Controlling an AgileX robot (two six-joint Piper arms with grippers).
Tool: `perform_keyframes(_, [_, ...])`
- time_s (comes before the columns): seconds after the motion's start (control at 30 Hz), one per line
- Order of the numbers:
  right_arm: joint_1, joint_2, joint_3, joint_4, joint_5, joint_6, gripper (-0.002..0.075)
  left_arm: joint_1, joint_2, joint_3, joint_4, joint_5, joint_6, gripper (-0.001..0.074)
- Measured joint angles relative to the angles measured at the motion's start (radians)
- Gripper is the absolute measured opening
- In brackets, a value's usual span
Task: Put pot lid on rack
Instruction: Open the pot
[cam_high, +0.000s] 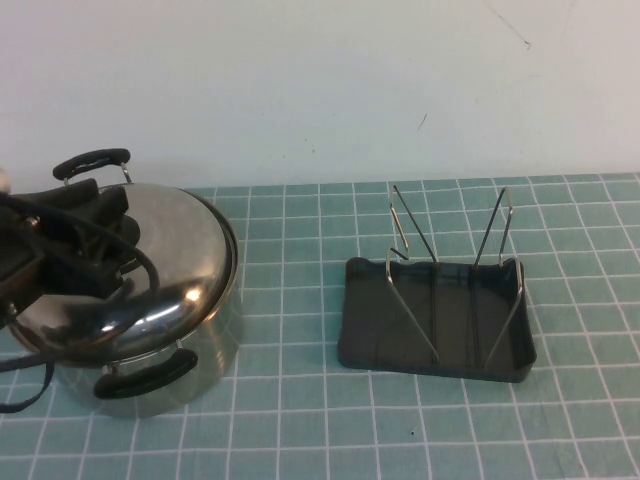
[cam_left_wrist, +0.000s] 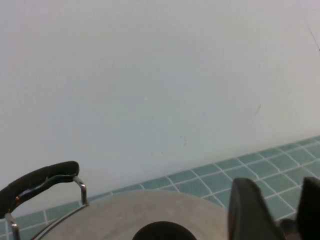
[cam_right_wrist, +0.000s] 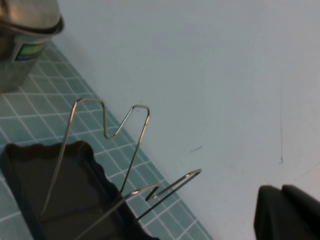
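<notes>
The pot (cam_high: 150, 340) sits nearest, at the table's front left, its front handle (cam_high: 145, 375) facing the camera. The lid (cam_high: 170, 270) rests on the pot, seated level on the rim, so the task's first lift is not yet done. The left arm reaches in over the lid from the left edge, and the left gripper (cam_high: 110, 215) hovers above the lid's top, where the knob should be; in the high view the arm hides the knob. The left wrist view shows a dark rounded shape that is probably the knob (cam_left_wrist: 162, 231) low in the picture, with the fingers (cam_left_wrist: 250, 210) off to one side of it and a narrow gap between them. They look slightly parted, likely readying to close round the knob, but they grip nothing yet.

Further right, well apart from the pot, the rack (cam_high: 436, 345) lies flat on the green gridded mat (cam_high: 300, 430), its wire loops (cam_high: 405, 225) rising from the middle and leaning out to left and right. It is empty and set with open slots, ready to hold the lid on edge.

The right gripper (cam_right_wrist: 287, 212) is outside the high view; its wrist camera looks past the rack toward the pot. Its fingers are pressed together, parked and holding nothing.

Behind everything stands a plain pale wall (cam_high: 320, 80).
</notes>
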Motion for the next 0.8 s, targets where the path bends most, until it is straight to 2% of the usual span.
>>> perform_keyframes(0.1, [0.0,0.0,0.0,-0.034,-0.004,0.032,-0.0001,0.0,0.043,-0.018,0.036,0.0,0.003,0.043])
perform_keyframes(0.13, [0.0,0.0,0.0,-0.036,-0.004,0.048,-0.0001,0.0,0.052,-0.021,0.036,0.0,0.017,0.0484])
perform_keyframes(0.2, [0.0,0.0,0.0,-0.044,-0.004,0.068,-0.0001,0.0,0.069,-0.023,0.025,0.019,0.084,0.0564])
perform_keyframes(0.27, [0.0,0.0,0.0,-0.053,-0.002,0.077,-0.0001,0.0,0.084,-0.023,0.002,0.054,0.144,0.0588])
perform_keyframes(0.4, [0.0,0.0,0.0,-0.057,0.042,0.087,-0.0001,0.0,0.12,-0.023,-0.093,0.104,0.212,0.0602])
perform_keyframes(0.57, [0.0,0.0,0.0,-0.057,0.094,0.091,-0.0001,0.0,0.19,-0.023,-0.203,0.067,0.229,0.0586])
perform_keyframes(0.67, [0.0,0.0,0.0,-0.057,0.09,0.091,-0.0001,0.0,0.227,-0.023,-0.234,0.028,0.229,0.0524])
perform_keyframes(0.8, [0.0,0.0,0.0,-0.057,0.042,0.091,-0.0001,0.0,0.259,-0.025,-0.238,-0.022,0.241,0.0377])
